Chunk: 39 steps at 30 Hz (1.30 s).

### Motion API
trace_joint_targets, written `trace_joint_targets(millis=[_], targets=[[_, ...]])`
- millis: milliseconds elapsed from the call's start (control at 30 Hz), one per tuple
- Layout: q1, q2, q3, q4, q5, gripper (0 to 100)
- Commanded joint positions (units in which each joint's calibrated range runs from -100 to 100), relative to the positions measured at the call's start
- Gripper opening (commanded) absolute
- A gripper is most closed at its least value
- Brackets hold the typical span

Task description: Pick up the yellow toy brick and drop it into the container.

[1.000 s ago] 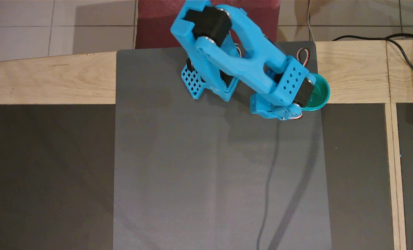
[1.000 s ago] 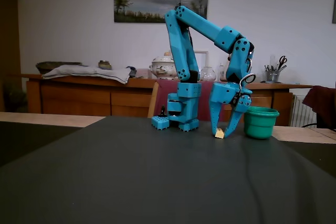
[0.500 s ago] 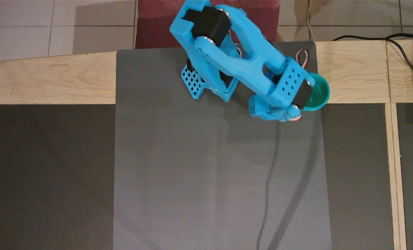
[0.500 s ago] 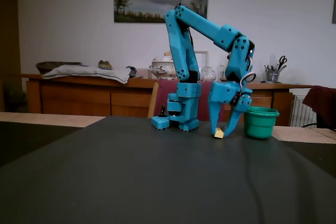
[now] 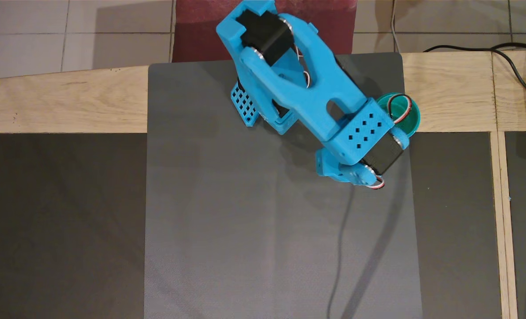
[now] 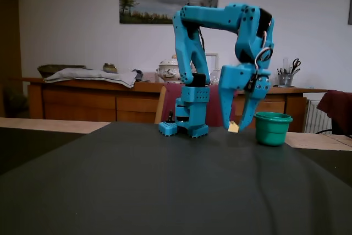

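Gray mat [image 6: 165,180] is covering the counter [image 5: 46,102]; above it the hand [image 6: 235,127] is gripping the yellow toy brick [image 6: 234,127], just beside the container [image 6: 272,128].

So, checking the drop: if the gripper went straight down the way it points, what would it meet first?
Probably the dark mat, not the green cup. The gripper, holding the yellow brick, hangs left of the cup in the fixed view, though depth is unclear.

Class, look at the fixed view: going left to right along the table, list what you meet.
Arm base → gripper holding the yellow toy brick at its fingertips → green container.
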Motion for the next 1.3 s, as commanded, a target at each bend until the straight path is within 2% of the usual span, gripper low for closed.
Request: trace_joint_targets(millis=[0,167,533,833,1267], targets=[[0.0,-1.2,-7.0,4.5,0.0,0],[-2.0,-1.2,-15.9,11.7,-1.5,0],[-24.0,-0.6,-19.5,13.0,-11.9,0],[-24.6,-0.1,-25.6,13.2,-13.0,0],[-29.6,-0.1,-24.9,9.6,-18.2,0]])
